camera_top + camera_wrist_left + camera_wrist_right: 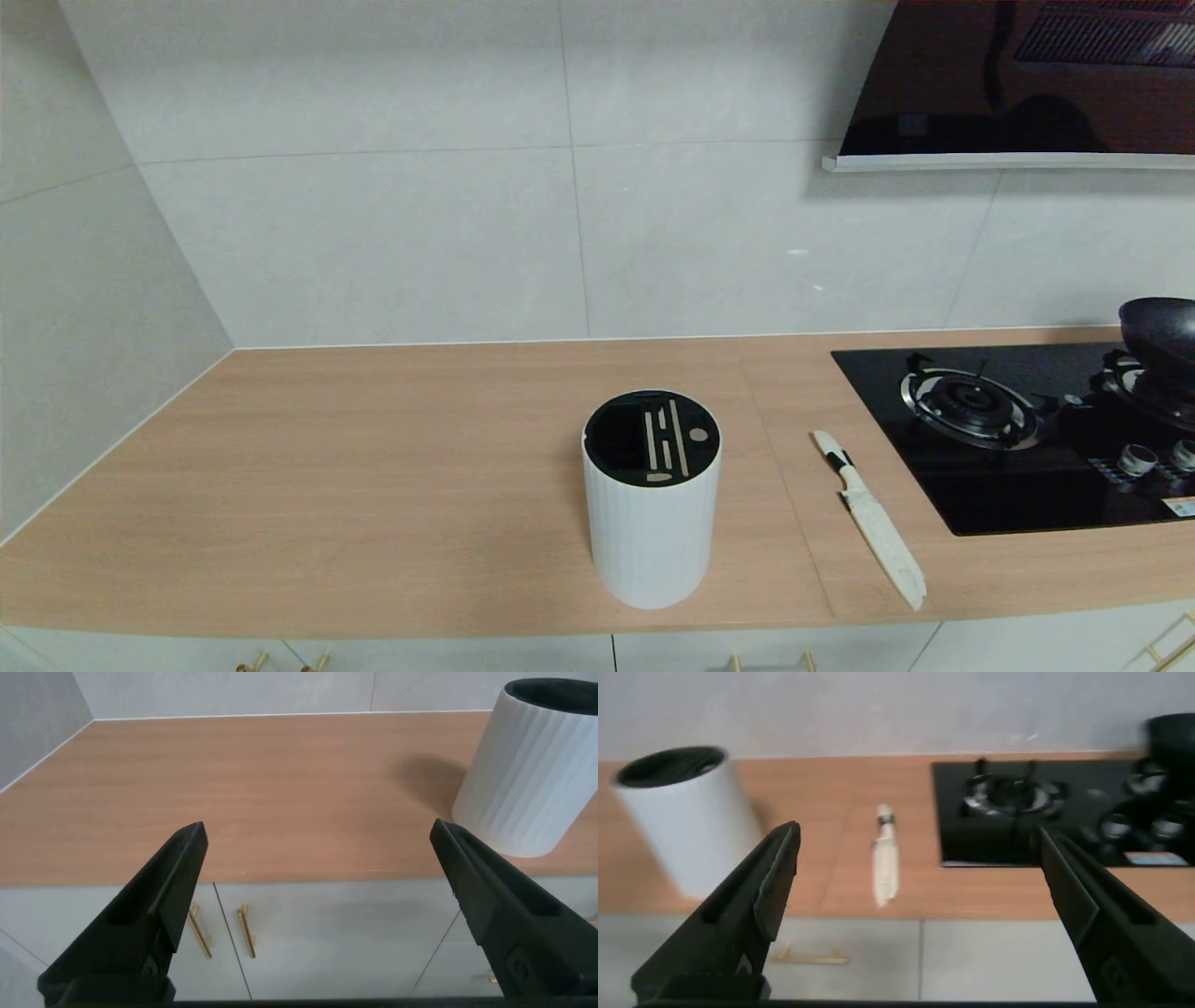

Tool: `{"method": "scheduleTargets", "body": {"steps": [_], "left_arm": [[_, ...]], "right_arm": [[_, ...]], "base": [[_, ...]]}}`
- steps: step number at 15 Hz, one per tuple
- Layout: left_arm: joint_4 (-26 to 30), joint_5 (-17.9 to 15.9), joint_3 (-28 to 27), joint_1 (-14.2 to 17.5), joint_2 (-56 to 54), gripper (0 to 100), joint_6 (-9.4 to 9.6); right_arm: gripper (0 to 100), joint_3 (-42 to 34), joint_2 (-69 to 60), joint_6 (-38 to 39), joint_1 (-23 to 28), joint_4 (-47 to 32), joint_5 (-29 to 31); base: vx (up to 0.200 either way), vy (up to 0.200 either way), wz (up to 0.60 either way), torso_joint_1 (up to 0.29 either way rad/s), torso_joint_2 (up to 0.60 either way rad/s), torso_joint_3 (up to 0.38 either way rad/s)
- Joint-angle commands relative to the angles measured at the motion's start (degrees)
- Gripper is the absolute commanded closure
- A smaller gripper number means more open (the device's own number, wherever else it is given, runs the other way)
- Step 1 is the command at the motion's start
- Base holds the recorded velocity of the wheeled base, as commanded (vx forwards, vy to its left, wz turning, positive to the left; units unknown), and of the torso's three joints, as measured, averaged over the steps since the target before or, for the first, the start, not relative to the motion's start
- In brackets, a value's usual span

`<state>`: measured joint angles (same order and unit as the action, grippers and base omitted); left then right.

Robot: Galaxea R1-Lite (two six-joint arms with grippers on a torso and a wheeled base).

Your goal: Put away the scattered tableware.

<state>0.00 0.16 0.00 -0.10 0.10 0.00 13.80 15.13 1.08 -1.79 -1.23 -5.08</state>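
On the worktop [392, 485], toward 1 o'clock from the robot's seat, lies the knife [868, 518], flat on the wood between the white holder [652, 523] and the black hob [1018, 439], touching neither of them. From the holder it is at about 3 o'clock and near. Its long axis runs from 11 o'clock to 5 o'clock: the end with the dark band points away toward the wall, and the wider pale end comes close to the front edge of the worktop. I judge the banded end to be the handle, but this is not fully sure. The holder stands upright at about 12 o'clock, with its slotted black top free. The right hand [917, 835] is wide open and holds nothing; it hangs before the front edge of the worktop, and the knife [886, 857] lies ahead of it, nearly on its midline, with the holder [687, 821] off to one side. The left hand [316, 840] is also wide open and empty, before the same edge, with the holder [528, 765] ahead and aside of it. So the right arm is clearly the nearer one, and its fingers should probably close across the knife's axis, not along it.
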Motion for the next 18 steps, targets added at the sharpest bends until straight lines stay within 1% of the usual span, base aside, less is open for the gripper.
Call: {"method": "scheduleTargets", "body": {"steps": [1, 3, 6, 8, 9, 11, 12, 16, 18], "left_arm": [[0.00, 0.02, 0.00, 0.01, -0.01, 0, 0.00], [0.00, 0.02, 0.00, 0.01, -0.01, 0, 0.00], [0.00, 0.02, 0.00, 0.01, -0.01, 0, 0.00], [0.00, 0.02, 0.00, 0.01, -0.01, 0, 0.00], [0.00, 0.02, 0.00, 0.01, -0.01, 0, 0.00], [0.00, 0.02, 0.00, 0.01, -0.01, 0, 0.00], [0.00, 0.02, 0.00, 0.01, -0.01, 0, 0.00], [0.00, 0.02, 0.00, 0.01, -0.01, 0, 0.00], [0.00, 0.02, 0.00, 0.01, -0.01, 0, 0.00]], "right_arm": [[0, 6.33, 20.29, 0.15, -1.11, 0.53, -3.27], [0, 9.05, 26.80, 0.41, -1.55, 1.58, -3.18], [0, 14.24, 39.36, 0.58, -4.89, 1.85, -2.48], [0, 17.31, 48.77, 0.58, -6.91, 1.93, -0.45], [0, 17.84, 51.40, 0.50, -7.52, 2.73, 0.07], [0, 18.10, 61.07, 0.23, -9.63, 9.93, 0.51], [0, 18.37, 64.41, 0.32, -10.25, 12.13, 0.86], [0, 21.53, 77.07, 0.15, -10.34, 17.23, 2.97], [0, 21.18, 80.67, -0.29, -10.34, 20.13, 2.89]], "base": [[0.000, 0.000, 0.00, 0.000, 0.00, 0.000], [0.000, 0.000, 0.00, 0.000, 0.00, 0.000], [0.000, 0.000, 0.00, 0.000, 0.00, 0.000], [0.000, 0.000, 0.00, 0.000, 0.00, 0.000], [0.000, 0.000, 0.00, 0.000, 0.00, 0.000], [0.000, 0.000, 0.00, 0.000, 0.00, 0.000], [0.000, 0.000, 0.00, 0.000, 0.00, 0.000], [0.000, 0.000, 0.00, 0.000, 0.00, 0.000], [0.000, 0.000, 0.00, 0.000, 0.00, 0.000]]}}
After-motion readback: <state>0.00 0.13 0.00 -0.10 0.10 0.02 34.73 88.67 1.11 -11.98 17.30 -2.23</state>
